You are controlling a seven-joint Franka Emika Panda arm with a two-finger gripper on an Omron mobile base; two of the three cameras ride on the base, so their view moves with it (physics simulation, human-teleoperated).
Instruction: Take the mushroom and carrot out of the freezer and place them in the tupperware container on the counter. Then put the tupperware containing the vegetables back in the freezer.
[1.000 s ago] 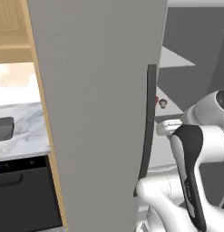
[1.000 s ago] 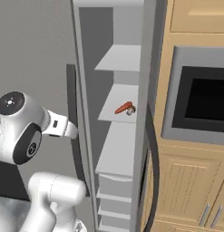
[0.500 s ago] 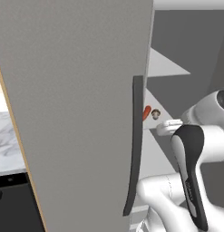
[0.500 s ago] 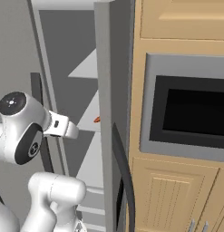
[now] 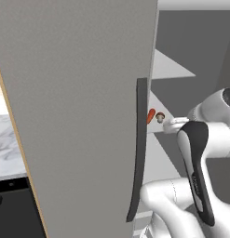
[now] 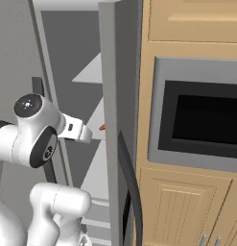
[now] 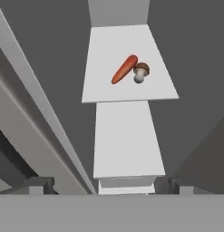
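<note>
The freezer [image 5: 79, 93] stands open, its grey door with the long dark handle [image 5: 137, 153] close in front of the base. On a pale inner shelf [image 7: 109, 90] an orange-red carrot [image 7: 124, 69] lies slanted, and a small brown-capped mushroom [image 7: 140, 71] touches its right side. The same carrot [image 5: 150, 116] and mushroom [image 5: 159, 117] peek past the door edge. My gripper [image 7: 109, 186] is open with nothing between its fingers, aimed into the freezer, well short of both vegetables. The tupperware container is out of view.
The door edge [image 6: 110, 120] and its handle [image 6: 129, 187] rise just right of the arm. A built-in oven [image 6: 201, 120] and light wood cabinets [image 6: 187, 211] lie to the right. The marble counter [image 5: 4, 148] and black dishwasher [image 5: 14, 209] sit far left.
Both base views have shifted, so the base has driven: the freezer door now looms larger and the counter has slid off to the left. The gripper has stayed open.
</note>
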